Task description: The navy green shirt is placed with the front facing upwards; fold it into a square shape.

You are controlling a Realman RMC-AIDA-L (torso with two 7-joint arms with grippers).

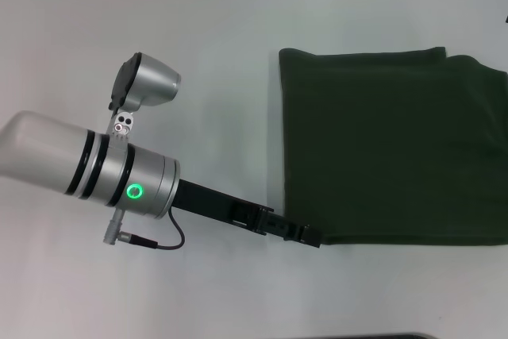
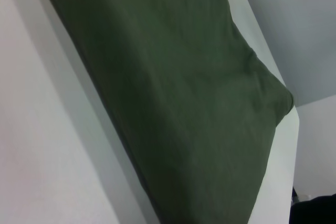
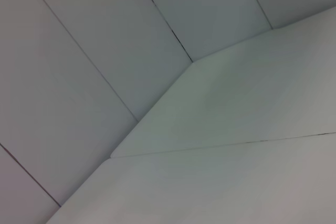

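The navy green shirt (image 1: pixel 393 144) lies on the white table (image 1: pixel 222 29) as a folded, roughly rectangular dark green slab. It covers the right half of the head view and runs past the right edge. No print or collar shows. My left gripper (image 1: pixel 305 234) reaches in low from the left and sits at the shirt's near left corner, touching its edge. In the left wrist view the folded shirt (image 2: pixel 178 93) spreads across the frame with one rounded corner showing. My right gripper appears in no view.
My left arm's silver forearm (image 1: pixel 95 168), with its green ring light, crosses the near left of the table, a cable hanging under it. The right wrist view holds only pale flat panels (image 3: pixel 173 129) with thin seams.
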